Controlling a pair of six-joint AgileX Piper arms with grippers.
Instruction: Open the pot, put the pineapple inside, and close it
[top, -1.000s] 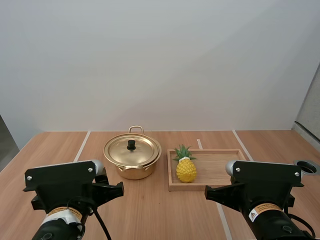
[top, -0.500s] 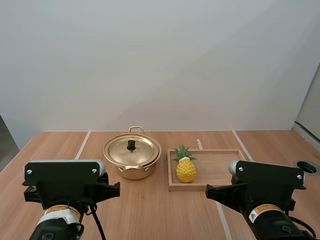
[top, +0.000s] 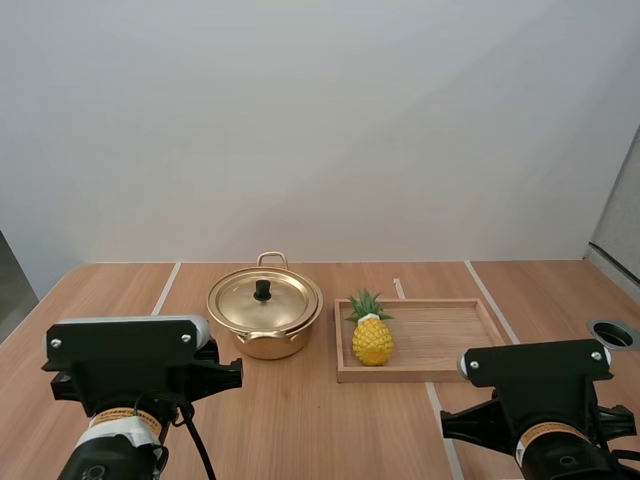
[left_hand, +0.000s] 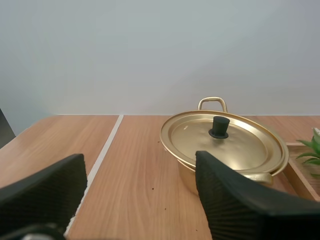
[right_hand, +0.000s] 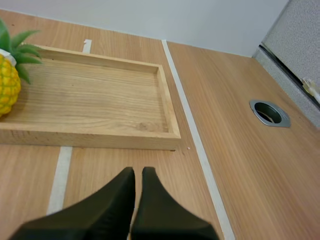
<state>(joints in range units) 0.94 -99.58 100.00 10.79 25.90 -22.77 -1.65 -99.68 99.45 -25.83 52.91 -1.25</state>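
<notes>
The pot (top: 265, 318) sits on the table (top: 300, 420) with its lid (top: 262, 300) on, and the knob (left_hand: 219, 127) points straight up. It is just ahead of our left gripper (left_hand: 140, 162), a bit to the right, so that arm is nearer. Its fingers (left_hand: 45, 192) stand wide apart and hold nothing. The pineapple (top: 371, 338) lies on its side in the left end of the tray (top: 450, 335), just beside the pot, leaves toward the back. Our right gripper (right_hand: 138, 172) points down at the table near the tray's front edge, with the pineapple off to its left. Its fingers are slightly apart and hold nothing. We think the knob comes first.
</notes>
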